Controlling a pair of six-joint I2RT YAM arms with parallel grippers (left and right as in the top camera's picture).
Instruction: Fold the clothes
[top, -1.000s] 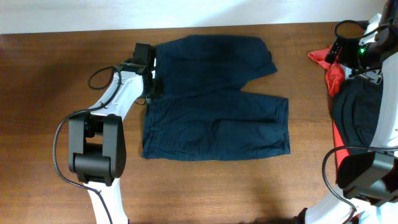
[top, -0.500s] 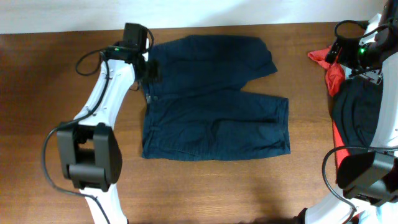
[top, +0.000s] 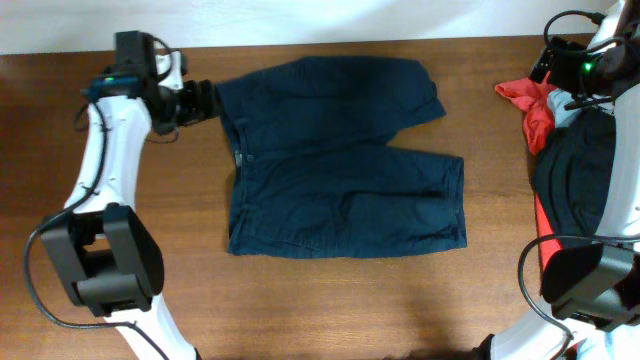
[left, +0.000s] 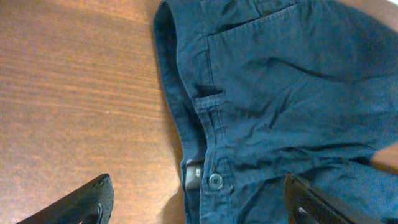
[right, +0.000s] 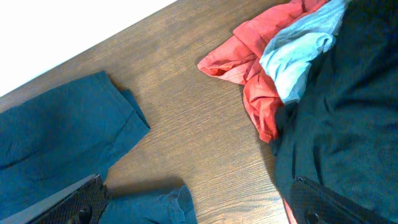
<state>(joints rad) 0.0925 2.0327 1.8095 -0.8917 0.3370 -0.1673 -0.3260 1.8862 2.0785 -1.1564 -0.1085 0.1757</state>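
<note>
The clothes, dark navy shorts (top: 340, 160), lie spread flat mid-table, waistband to the left and both legs pointing right. My left gripper (top: 203, 101) hovers just off the waistband's upper left corner, open and empty. In the left wrist view the waistband, its button and a belt loop of the shorts (left: 280, 93) sit between the wide-apart fingers of the gripper (left: 199, 208). My right gripper (top: 556, 80) hangs open at the far right, above bare wood (right: 199, 211), with the leg hems of the shorts (right: 56, 130) to its left.
A pile lies at the right edge: a red garment (top: 520, 95) (right: 249, 56), a light blue cloth (right: 298, 50) and a larger black garment (top: 570, 180) (right: 348, 124). The table's far edge (top: 320, 42) meets a white wall.
My left gripper was shut on the waistband, then drew its upper corner leftward, opened and let go. It now sits left of the shorts. The right arm barely shifted.
</note>
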